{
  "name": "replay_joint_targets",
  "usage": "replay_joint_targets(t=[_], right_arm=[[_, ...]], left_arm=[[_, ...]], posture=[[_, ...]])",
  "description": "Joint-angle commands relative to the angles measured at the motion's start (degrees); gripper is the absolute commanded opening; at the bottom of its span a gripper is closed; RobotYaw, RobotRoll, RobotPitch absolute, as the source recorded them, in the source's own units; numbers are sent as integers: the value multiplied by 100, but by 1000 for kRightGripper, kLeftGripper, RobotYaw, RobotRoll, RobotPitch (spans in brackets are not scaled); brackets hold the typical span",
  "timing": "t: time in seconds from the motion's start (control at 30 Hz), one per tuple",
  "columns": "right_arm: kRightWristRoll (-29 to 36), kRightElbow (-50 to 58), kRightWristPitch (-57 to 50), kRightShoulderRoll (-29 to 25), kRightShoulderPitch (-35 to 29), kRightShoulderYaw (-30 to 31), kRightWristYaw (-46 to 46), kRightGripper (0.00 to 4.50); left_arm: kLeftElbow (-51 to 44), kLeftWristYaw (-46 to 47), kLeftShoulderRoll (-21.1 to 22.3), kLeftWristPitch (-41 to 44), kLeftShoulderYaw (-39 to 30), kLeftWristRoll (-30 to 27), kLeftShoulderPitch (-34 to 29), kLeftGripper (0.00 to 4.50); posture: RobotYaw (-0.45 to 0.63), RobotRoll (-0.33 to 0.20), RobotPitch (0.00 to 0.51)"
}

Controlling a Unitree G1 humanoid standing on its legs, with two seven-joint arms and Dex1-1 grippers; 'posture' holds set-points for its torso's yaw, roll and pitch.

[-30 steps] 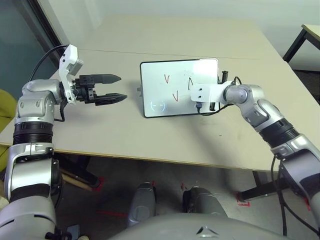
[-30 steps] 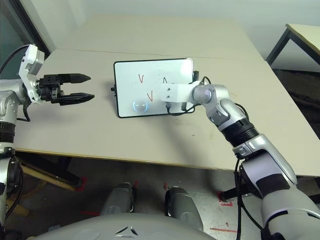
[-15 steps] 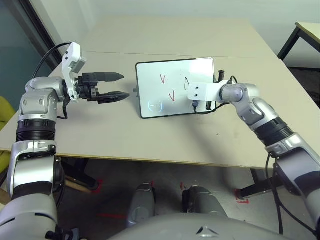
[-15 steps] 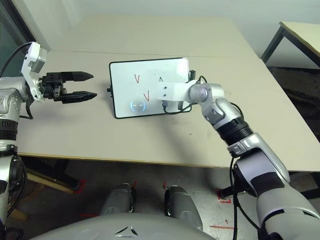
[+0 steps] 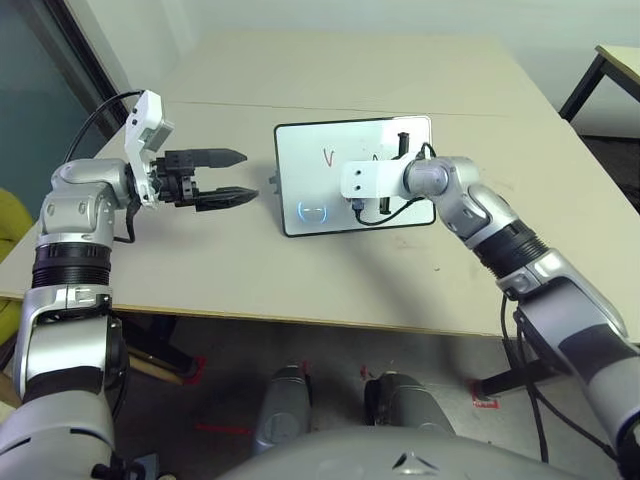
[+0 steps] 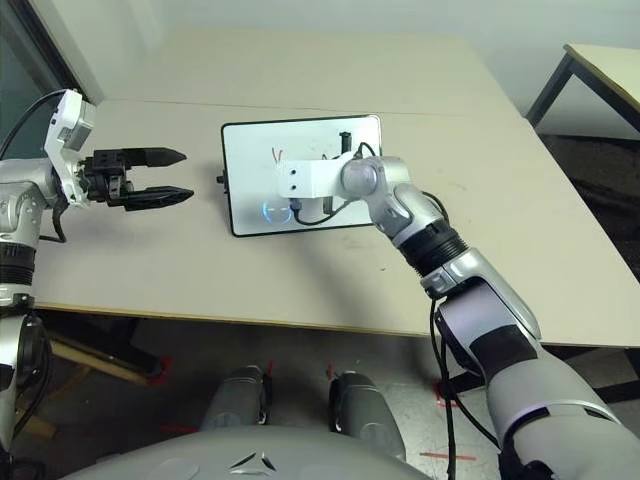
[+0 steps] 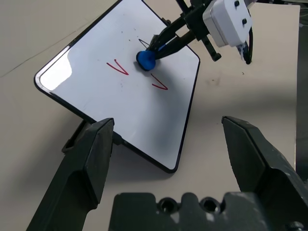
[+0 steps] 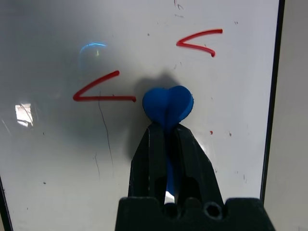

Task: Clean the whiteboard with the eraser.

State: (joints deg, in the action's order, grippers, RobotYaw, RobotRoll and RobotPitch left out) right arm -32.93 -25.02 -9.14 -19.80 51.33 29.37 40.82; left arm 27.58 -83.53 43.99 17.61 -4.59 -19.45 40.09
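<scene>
Right gripper (image 8: pixel 167 126) has slid across the whiteboard (image 5: pixel 300 160) toward its logo side since a second ago; the black stroke it sat on then is still visible now. Left gripper (image 5: pixel 233 175) hasn't budged.

Right jaws are pinched tight on the eraser (image 8: pixel 168 106), held by its rear with the blue nose sticking out past the tips. The nose bulges under the squeeze, so it reads as soft, light foam. It sits on or just above the board's middle, between two red marks (image 8: pixel 102 90); real contact can't be confirmed.

Left jaws are spread and holding nothing, hovering well off the board's logo-side edge, pointing at it.

Handling call:
- Eraser: compliant, low mass, decent grip. The rear pinch is fine, but the long overhang may flex under side load.
- Board: stiff, glossy, thin-framed, probably light and lying loose on the table (image 5: pixel 200 270). Likely to skate under a hard wipe. If it needs bracing, the best hold is the frame edge nearest the left gripper.
</scene>
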Motion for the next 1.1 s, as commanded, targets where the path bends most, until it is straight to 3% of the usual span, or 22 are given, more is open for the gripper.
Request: replay_joint_targets(t=[0.03, 0.67, 1.1], right_arm=[[-58, -216, 40, -127, 12, 11, 4, 16], [71, -148, 40, -1108, -341, -324, 82, 16], [47, 56, -34, -684, -373, -178, 158, 16]], left_arm=[[-103, 16, 28, 11, -33, -89, 7, 4500], [112, -42, -71, -99, 100, -46, 213, 4500], [100, -31, -18, -86, 97, -57, 201, 4500]], posture=[[236, 0, 0], [201, 0, 0], [216, 0, 0]])
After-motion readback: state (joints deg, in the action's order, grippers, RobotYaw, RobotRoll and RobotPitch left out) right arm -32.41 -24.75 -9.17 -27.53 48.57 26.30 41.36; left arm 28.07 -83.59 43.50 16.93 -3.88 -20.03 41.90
